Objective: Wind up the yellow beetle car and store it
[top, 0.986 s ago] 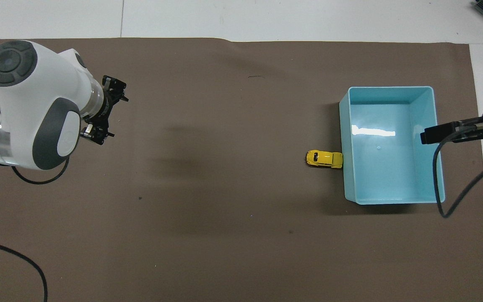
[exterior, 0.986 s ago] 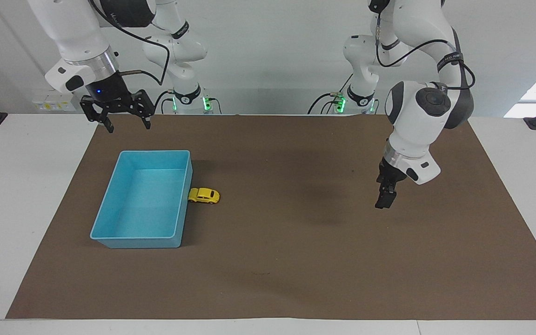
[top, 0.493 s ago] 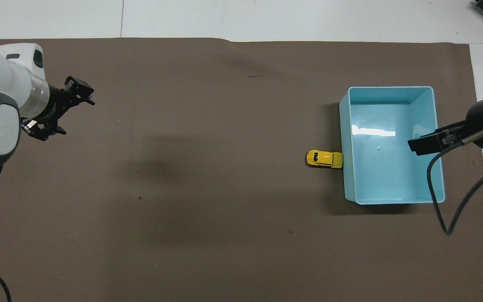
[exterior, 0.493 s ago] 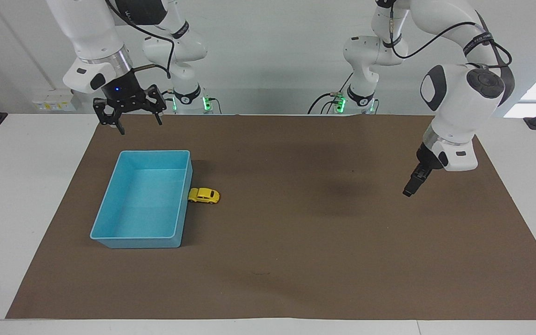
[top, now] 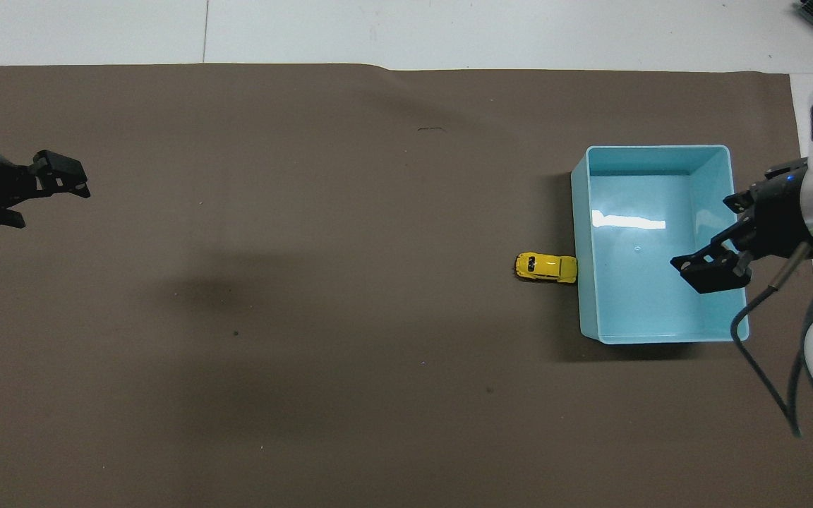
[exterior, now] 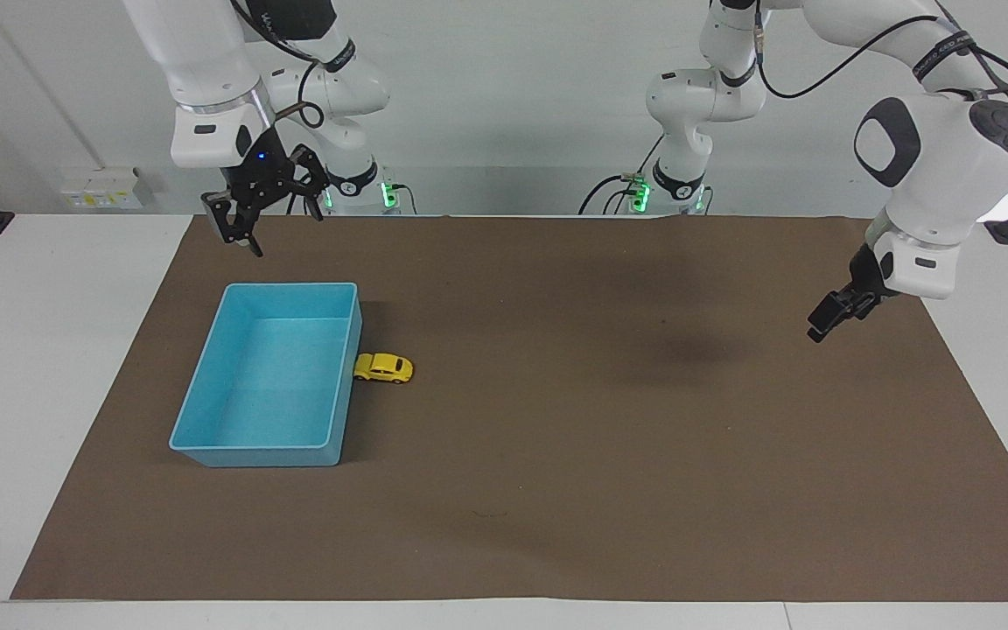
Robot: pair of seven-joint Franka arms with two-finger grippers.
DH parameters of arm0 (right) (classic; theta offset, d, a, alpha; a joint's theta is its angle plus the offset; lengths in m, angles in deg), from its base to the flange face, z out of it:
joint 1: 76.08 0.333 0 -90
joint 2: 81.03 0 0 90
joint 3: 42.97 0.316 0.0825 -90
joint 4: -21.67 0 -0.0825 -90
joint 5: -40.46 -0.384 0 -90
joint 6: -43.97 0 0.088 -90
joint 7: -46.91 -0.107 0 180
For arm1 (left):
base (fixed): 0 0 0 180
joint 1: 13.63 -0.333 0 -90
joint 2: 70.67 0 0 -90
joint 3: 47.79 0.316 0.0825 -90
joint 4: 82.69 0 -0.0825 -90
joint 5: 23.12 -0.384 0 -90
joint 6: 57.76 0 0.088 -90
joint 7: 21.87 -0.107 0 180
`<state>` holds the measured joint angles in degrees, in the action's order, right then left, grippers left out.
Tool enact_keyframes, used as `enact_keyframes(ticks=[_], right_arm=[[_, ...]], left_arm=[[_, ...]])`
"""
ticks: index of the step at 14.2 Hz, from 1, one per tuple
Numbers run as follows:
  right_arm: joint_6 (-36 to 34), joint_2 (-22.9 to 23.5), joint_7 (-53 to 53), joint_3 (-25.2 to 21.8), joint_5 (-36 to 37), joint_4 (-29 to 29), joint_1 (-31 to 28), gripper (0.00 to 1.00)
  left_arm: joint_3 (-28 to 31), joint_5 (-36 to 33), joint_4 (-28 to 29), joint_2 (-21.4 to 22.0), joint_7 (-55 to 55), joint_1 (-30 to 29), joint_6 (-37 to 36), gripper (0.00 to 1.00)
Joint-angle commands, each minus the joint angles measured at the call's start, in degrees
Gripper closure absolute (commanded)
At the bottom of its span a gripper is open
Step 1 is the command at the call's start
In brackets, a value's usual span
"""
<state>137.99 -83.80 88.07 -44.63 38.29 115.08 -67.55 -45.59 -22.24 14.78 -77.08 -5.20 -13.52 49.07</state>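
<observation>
The yellow beetle car [exterior: 384, 368] stands on the brown mat, touching the outer long wall of the blue bin [exterior: 292, 285] on the side toward the left arm. It also shows in the overhead view [top: 546, 267], beside the bin [top: 653, 148]. The bin is empty. My right gripper [exterior: 243, 243] is open and empty, raised in the air over the bin's end that faces the robots; it also shows in the overhead view [top: 711, 274]. My left gripper [exterior: 822, 322] is open and empty, raised over the mat at the left arm's end [top: 73, 183], well away from the car.
A brown mat [exterior: 556, 455] covers most of the white table. Only the car and the bin lie on it. A cable hangs from the right wrist beside the bin [top: 752, 331].
My left gripper has swung away from the middle toward its own end of the table and risen. My right gripper has turned and shifted over the bin. Car and bin have not moved.
</observation>
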Motion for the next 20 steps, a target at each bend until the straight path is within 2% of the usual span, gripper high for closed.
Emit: enact_keyframes(ticks=[1,6,9,14,18,20], right_arm=[[0.7,-1.7,7.1,0.4,0.1,2.8,1.0,0.00],[2.9,-1.1,18.6,0.5,2.4,4.3,1.5,0.00],[3.5,-0.8,26.1,0.5,3.0,4.3,2.2,0.00],[4.2,-0.5,37.0,0.5,3.6,4.2,2.2,0.00],[6.3,4.2,42.2,0.5,3.5,3.7,3.8,0.00],[6.9,5.7,42.9,0.6,3.5,3.7,4.6,0.00]], left_arm=[[-0.7,-0.8,0.9,2.5,-10.7,-2.4,-1.9,0.00],[-0.7,-0.8,0.4,4.9,-26.0,-3.5,-2.6,0.00],[-1.4,-0.9,-1.1,7.6,-26.0,-2.7,-3.7,0.00],[-3.4,-1.0,-7.0,8.7,-25.3,-2.5,-15.8,0.00],[-4.7,-1.3,-9.1,9.8,-24.9,-2.5,-21.8,0.00],[-5.6,-1.1,-8.0,11.4,-24.3,-2.7,-21.3,0.00]])
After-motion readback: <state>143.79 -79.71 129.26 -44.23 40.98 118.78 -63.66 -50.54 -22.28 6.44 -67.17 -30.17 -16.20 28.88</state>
